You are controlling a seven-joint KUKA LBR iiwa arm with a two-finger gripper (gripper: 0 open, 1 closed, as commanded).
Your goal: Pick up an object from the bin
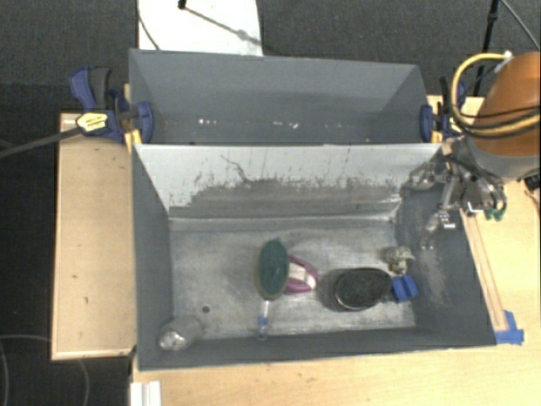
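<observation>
Grey bin (220, 244): green brush (272, 269), black disc (359, 288)

Robotics lab or test cell, not a home. The gripper (445, 205) hangs from an industrial arm with an orange cover (516, 100) just above it, and yellow and black cable loops (461, 87) at that cover's left. Left of and below the gripper sits a scuffed grey metal bin (279, 184) with sloped walls. It holds unrelated test items such as a dark green oval thing (272, 269) and a black oval thing (359, 288). Dark carpet (51, 24) lies far left, crossed by a loose black cable (34, 145).
</observation>
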